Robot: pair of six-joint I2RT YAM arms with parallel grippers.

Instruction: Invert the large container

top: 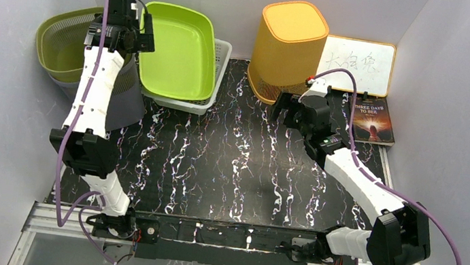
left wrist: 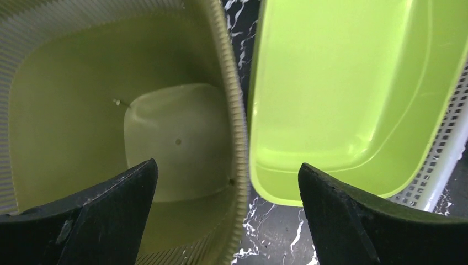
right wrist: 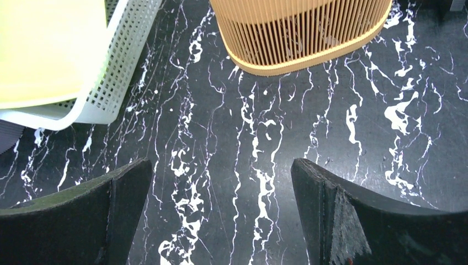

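One orange basket (top: 288,50) inverted; lime tub (top: 178,49) nested in white basket (top: 221,62).

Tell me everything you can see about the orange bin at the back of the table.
The orange bin looks like plastic: rounded-square, walls of thin vertical slats. It rests on its wider rim on the black marbled table, closed narrower end up, so upside down. It sits at the back, right of the white mesh tray, a whiteboard beside it. The right arm's open fingers hang in front, not touching it.
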